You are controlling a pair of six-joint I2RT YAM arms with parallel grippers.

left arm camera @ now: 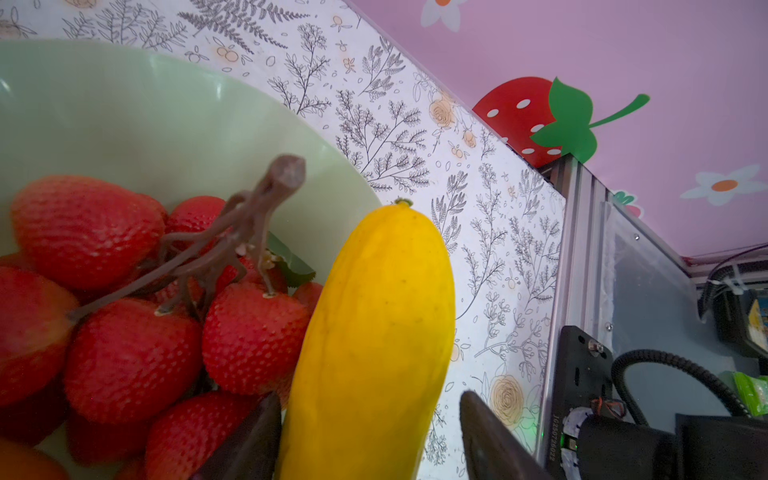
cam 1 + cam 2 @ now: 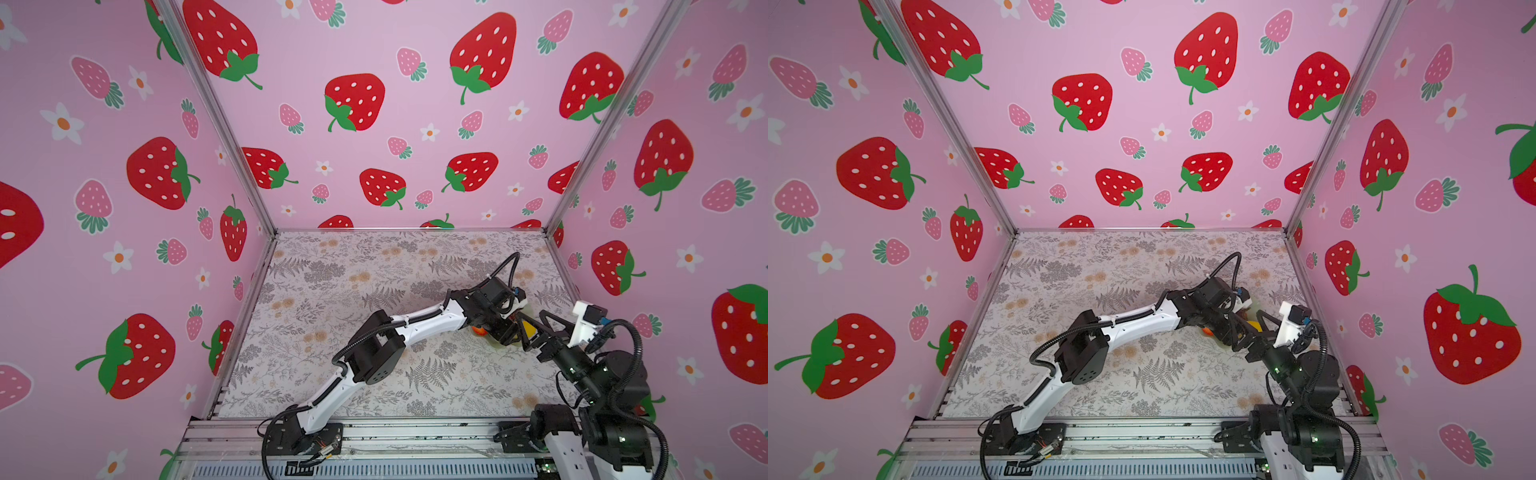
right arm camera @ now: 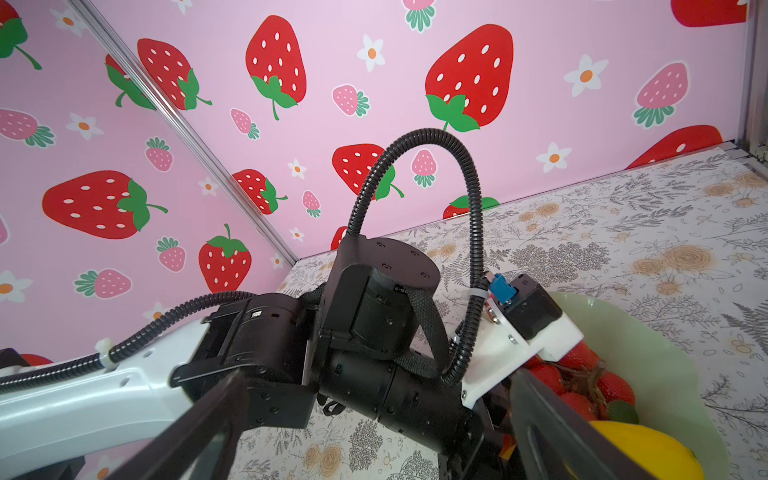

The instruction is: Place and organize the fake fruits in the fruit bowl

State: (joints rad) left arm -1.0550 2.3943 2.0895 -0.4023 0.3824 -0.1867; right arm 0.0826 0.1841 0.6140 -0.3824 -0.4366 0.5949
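The pale green fruit bowl (image 1: 166, 124) holds the bunch of red berries (image 1: 124, 353) on its brown stem. The long yellow mango (image 1: 374, 332) lies beside the berries at the bowl's rim. My left gripper (image 1: 370, 399) is open around it: one finger is against its side, the other stands apart. A red-orange mango (image 2: 478, 331) peeks out under the left wrist in both top views. My right gripper (image 3: 378, 376) is open wide and empty beside the bowl (image 3: 665, 374), facing the left wrist. The yellow mango (image 2: 528, 329) shows between the two grippers.
The bowl sits at the right of the floral mat (image 2: 374, 299), close to the right wall's metal frame (image 1: 577, 249). Both arms crowd over the bowl. Strawberry-print walls enclose the mat on three sides.
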